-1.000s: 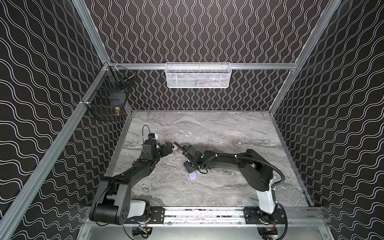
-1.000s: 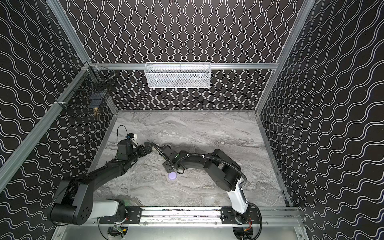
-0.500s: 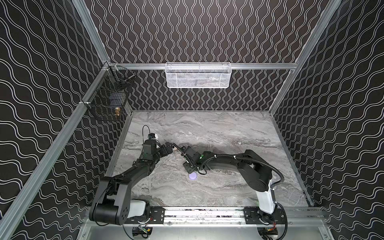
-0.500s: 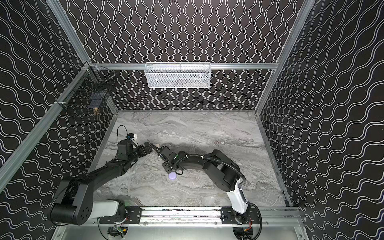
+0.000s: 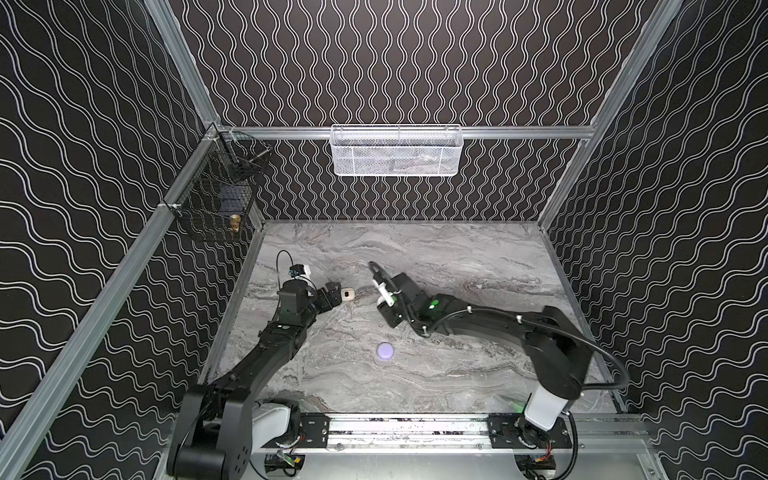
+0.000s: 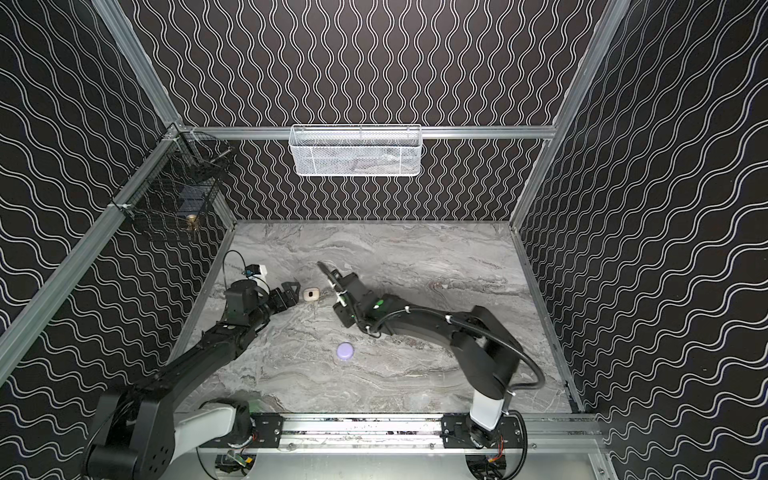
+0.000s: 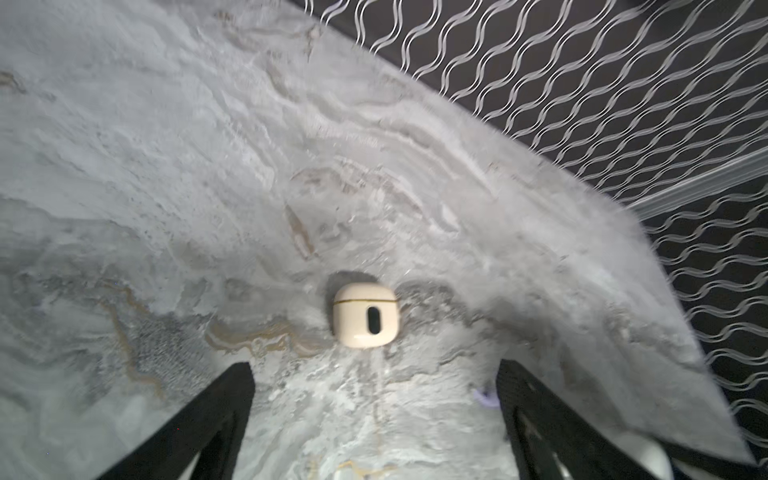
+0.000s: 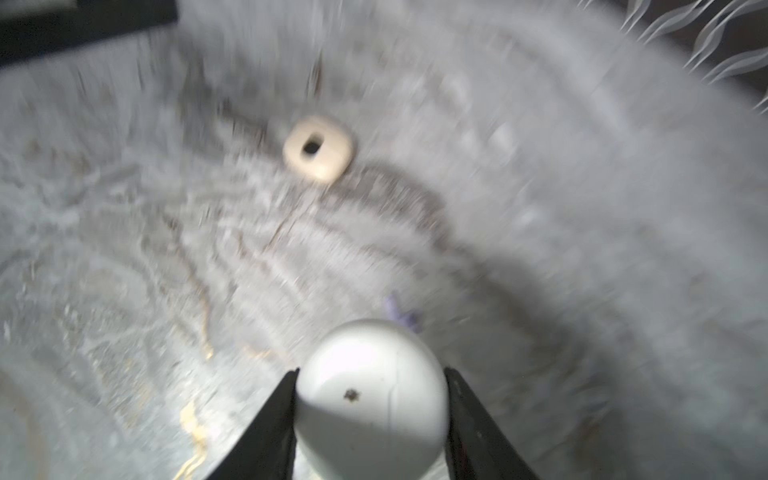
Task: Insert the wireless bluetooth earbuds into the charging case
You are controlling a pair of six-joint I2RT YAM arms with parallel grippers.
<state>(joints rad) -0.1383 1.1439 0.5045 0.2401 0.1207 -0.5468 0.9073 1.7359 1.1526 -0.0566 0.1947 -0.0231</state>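
A shut cream charging case [image 7: 365,316] lies on the marble table just ahead of my open left gripper [image 7: 372,365], whose fingers are empty; both top views show the case [image 5: 348,295] [image 6: 311,294] beside the left gripper [image 5: 334,289]. My right gripper [image 8: 372,370] is shut on a white rounded charging case [image 8: 370,399], held to the right of the cream case [image 8: 319,149]. In a top view the right gripper [image 5: 381,291] shows with a bit of white in it. One pale lavender earbud [image 8: 400,309] [image 7: 485,398] lies on the table, close by a left finger.
A round lavender case [image 5: 385,351] [image 6: 345,351] sits on the table nearer the front, below the right gripper. A white mesh basket [image 5: 397,151] hangs on the back wall and a black wire basket [image 5: 216,199] on the left wall.
My right gripper has drawn back to the right and upward, away from the cream case, and its jaws have narrowed. The left arm has hardly moved.
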